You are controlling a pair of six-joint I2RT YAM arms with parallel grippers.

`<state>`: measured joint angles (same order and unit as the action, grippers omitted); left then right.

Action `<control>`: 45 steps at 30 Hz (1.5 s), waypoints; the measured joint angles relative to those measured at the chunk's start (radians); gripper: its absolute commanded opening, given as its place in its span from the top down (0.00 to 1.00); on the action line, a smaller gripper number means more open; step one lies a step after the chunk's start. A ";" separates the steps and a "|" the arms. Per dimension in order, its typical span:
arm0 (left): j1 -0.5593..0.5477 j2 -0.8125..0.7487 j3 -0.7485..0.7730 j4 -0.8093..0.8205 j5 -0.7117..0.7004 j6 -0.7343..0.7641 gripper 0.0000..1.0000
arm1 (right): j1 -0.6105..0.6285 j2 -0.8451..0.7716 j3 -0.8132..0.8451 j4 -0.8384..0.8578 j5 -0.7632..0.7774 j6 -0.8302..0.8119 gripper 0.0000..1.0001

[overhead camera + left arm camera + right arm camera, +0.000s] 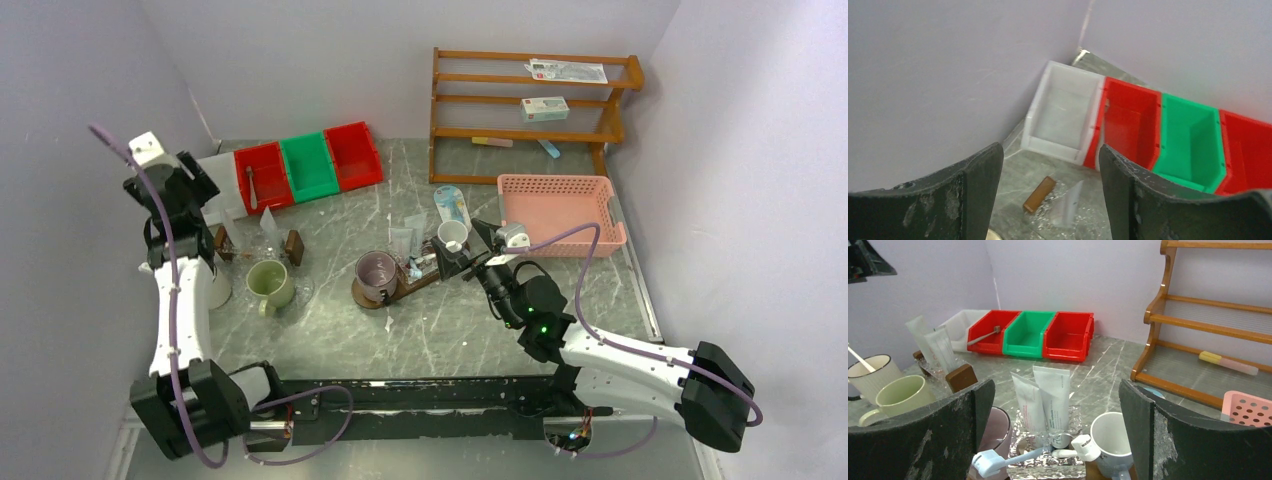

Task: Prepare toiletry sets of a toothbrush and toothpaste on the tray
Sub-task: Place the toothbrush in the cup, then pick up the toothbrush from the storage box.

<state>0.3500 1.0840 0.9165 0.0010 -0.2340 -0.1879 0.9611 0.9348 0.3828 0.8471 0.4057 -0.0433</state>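
Observation:
The dark brown tray lies mid-table and carries a mauve mug and a white mug. Between the mugs, two white toothpaste tubes stand upright in a foil holder. A light blue and a white capped toothbrush lie in front of the tubes. My right gripper hovers just near of them, open, its jaws framing the tubes and the white mug. My left gripper is open and empty, raised at the far left above a wooden block and a clear tube.
A green mug and a black-rimmed white mug holding a toothbrush stand left of the tray. A white bin and red and green bins line the back. A pink basket and wooden shelf stand at right.

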 measured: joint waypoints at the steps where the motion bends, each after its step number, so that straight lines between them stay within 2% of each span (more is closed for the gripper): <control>1: -0.017 0.031 0.038 -0.023 0.013 0.016 0.27 | 0.000 0.000 0.000 -0.001 0.003 0.000 0.00; 7: -0.111 0.222 0.244 -0.136 0.072 0.097 0.27 | 0.000 -0.003 0.000 -0.008 0.018 -0.009 0.00; 18: -0.231 0.473 0.375 -0.221 0.061 0.138 0.28 | -0.012 -0.007 0.000 -0.015 0.037 -0.020 0.00; 23: -0.287 0.611 0.490 -0.239 0.018 0.177 0.35 | -0.020 0.012 0.000 -0.015 0.037 -0.022 0.00; 34: -0.318 0.904 0.711 -0.312 -0.079 0.253 0.53 | -0.024 0.055 0.000 -0.014 0.055 -0.032 0.00; 45: -0.323 1.093 0.821 -0.370 -0.188 0.294 0.56 | -0.028 0.076 0.000 -0.013 0.059 -0.040 0.00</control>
<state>0.0269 2.1769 1.7378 -0.3691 -0.4225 0.1062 0.9333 1.0107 0.3828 0.8341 0.4644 -0.0837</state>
